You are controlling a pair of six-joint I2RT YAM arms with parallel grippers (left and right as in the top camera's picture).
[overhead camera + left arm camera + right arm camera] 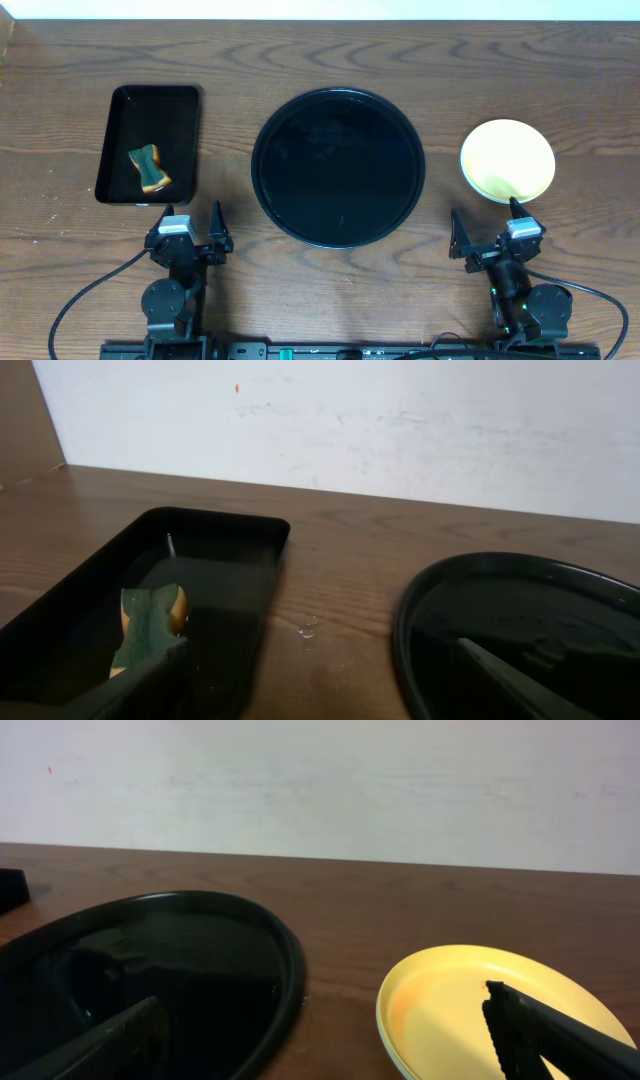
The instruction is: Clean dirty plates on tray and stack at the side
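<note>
The large round black tray [338,167] lies at the table's middle with no plate on it; it also shows in the left wrist view [520,630] and the right wrist view [150,980]. One pale yellow plate [507,160] lies on the table right of the tray, with a faint orange smear inside [470,1010]. No mint-blue plate shows beside it. My left gripper [192,228] is open and empty near the front edge, below the rectangular tray. My right gripper [488,232] is open and empty just in front of the yellow plate.
A smaller rectangular black tray [148,145] at the left holds a green and orange sponge [148,168], also seen in the left wrist view [150,622]. Water drops [305,628] lie on the wood between the two trays. A white wall stands behind the table.
</note>
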